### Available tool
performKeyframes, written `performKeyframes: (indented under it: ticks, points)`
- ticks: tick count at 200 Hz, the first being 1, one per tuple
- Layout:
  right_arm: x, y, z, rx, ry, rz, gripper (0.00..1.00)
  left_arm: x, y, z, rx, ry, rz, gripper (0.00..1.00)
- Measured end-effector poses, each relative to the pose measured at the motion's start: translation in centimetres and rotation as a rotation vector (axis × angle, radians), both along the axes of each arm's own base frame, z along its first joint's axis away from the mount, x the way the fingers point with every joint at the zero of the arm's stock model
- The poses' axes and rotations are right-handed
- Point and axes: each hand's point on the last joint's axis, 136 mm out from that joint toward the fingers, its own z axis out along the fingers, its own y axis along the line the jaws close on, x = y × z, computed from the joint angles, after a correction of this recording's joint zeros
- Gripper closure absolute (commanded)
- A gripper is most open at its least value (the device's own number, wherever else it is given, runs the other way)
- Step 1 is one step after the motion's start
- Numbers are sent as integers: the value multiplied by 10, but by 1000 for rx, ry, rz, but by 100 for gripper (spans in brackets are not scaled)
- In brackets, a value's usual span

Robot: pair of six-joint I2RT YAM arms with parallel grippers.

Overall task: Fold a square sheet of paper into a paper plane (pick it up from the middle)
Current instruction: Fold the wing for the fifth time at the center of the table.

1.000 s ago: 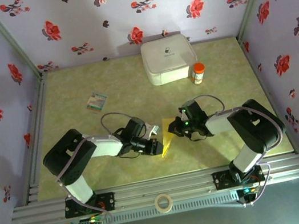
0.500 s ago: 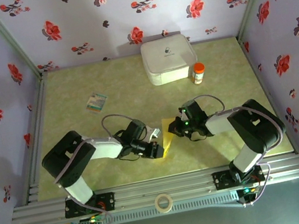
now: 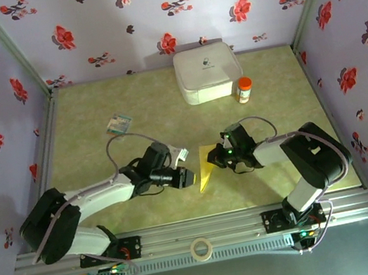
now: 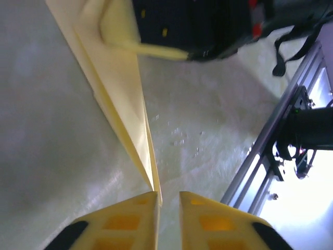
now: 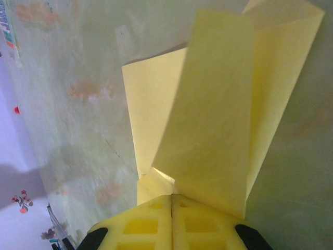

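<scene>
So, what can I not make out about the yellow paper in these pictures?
- Top view: the creases of the yellow paper; too small, and the right gripper covers one edge.
- Left wrist view: its far end, cut off by the top edge and hidden behind the right gripper.
- Left wrist view: whether its tip touches the left gripper; tip and finger overlap there.

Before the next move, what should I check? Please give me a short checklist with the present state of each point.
1. Right gripper shut on paper: ok.
2. Left gripper gripping the paper's tip: cannot tell; jaws slightly apart, tip at the gap.
3. Folds pressed flat: not ok; a flap stands up.
4. Box and bottle apart from paper: ok.
5. Card apart from Left gripper: ok.
</scene>
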Motion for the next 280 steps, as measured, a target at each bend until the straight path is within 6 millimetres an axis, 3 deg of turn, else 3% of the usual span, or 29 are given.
performKeyframes:
  ticks: [28,64,129,240,257,280]
  points:
    - [0,0,0,15,-1,-13,92,24,-16,13,-11,-29,24,100]
    - [0,0,0,18,-4,-15,93,43,-40,-1,5,11,12,100]
    - [0,0,1,19,-5,-15,93,40,-51,-29,30,96,-25,100]
    - [-1,-3,2,-6,10,-23,91,36,-47,-70,106,171,-24,100]
    - [1,-9,9,-43,10,-28,90,36,-47,-71,109,168,-21,100]
    - [13,-14,34,-67,-58,-35,90,36,-47,-72,105,162,-24,100]
